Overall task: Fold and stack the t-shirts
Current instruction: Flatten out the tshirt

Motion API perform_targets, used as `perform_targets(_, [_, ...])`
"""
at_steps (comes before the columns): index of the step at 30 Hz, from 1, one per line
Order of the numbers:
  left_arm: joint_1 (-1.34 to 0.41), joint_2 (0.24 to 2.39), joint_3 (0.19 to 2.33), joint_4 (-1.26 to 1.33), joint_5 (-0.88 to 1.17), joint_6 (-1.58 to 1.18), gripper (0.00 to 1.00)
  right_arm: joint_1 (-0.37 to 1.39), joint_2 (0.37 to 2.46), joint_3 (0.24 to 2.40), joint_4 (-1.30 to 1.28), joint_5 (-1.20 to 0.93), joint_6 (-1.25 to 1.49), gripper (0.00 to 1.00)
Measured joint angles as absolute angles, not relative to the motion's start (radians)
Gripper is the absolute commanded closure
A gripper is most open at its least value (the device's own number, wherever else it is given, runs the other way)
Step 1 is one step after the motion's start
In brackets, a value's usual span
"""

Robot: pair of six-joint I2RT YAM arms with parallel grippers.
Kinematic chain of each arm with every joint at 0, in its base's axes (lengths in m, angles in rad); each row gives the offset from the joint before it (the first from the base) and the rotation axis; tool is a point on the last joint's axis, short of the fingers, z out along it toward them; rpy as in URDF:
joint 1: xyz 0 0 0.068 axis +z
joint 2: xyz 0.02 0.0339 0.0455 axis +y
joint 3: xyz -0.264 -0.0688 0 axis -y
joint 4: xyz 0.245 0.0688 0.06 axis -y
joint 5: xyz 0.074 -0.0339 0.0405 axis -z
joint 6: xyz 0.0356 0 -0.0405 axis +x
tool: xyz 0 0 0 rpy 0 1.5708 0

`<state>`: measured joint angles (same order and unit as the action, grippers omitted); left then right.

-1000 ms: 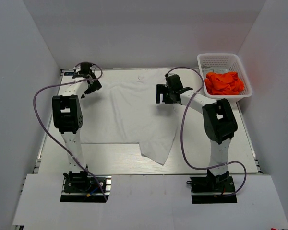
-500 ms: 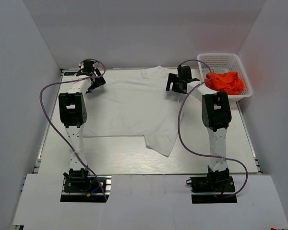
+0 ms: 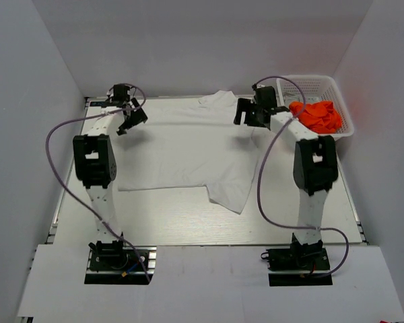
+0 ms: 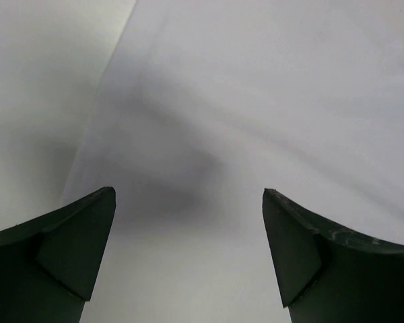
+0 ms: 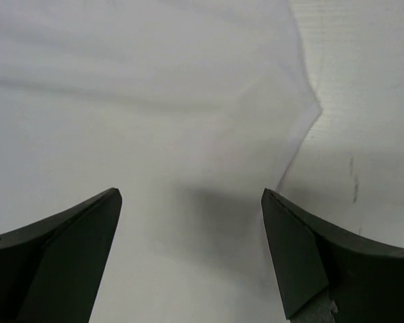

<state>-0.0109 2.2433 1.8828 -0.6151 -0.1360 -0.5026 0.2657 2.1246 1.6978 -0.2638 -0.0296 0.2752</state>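
Note:
A white t-shirt (image 3: pixel 188 151) lies spread flat across the table, one corner hanging toward the front at the middle right. My left gripper (image 3: pixel 130 120) is open above the shirt's far left edge; the left wrist view shows white cloth (image 4: pixel 209 134) between the spread jaws. My right gripper (image 3: pixel 250 114) is open above the shirt's far right part; the right wrist view shows the shirt (image 5: pixel 155 101) and its edge under the jaws. Orange t-shirts (image 3: pixel 315 116) lie bunched in the basket.
A white lattice basket (image 3: pixel 308 84) stands at the far right corner. White walls close in the table at the back and both sides. Both arms' purple cables loop over the table.
Both grippers moved toward the far edge of the table and the shirt was drawn that way and flattened. Both now stand open over it.

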Motion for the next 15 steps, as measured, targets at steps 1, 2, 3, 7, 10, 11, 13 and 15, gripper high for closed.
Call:
perform_targets(1, [-0.014,2.168,1.801,-0.621,-0.144,-0.521,0.0,0.28,2.051,1.625,-0.25,-0.03,0.275,0.1])
perform_targets(2, [-0.017,2.088,1.721,-0.637,-0.153,-0.54,0.0,0.294,1.981,1.557,-0.234,-0.03,0.277,0.1])
perform_targets(3, [-0.019,2.003,1.645,-0.659,-0.167,-0.566,0.0,0.313,1.891,1.478,-0.23,-0.03,0.281,0.1])
perform_targets(7, [-0.028,1.66,1.299,-0.667,-0.239,-0.681,0.0,0.377,1.618,1.211,-0.163,-0.02,0.313,0.1])
perform_targets(10, [-0.017,1.494,1.077,-0.714,-0.273,-0.764,0.0,0.391,1.478,1.053,-0.148,-0.008,0.349,0.1])
perform_targets(11, [-0.014,1.475,1.03,-0.734,-0.286,-0.788,0.0,0.394,1.448,1.008,-0.147,-0.006,0.361,0.1])
perform_targets(13, [-0.007,1.457,0.929,-0.756,-0.31,-0.837,0.0,0.402,1.401,0.934,-0.163,-0.002,0.378,0.1])
perform_targets(15, [-0.005,1.456,0.852,-0.767,-0.318,-0.868,0.09,0.409,1.364,0.875,-0.177,0.001,0.389,0.1])
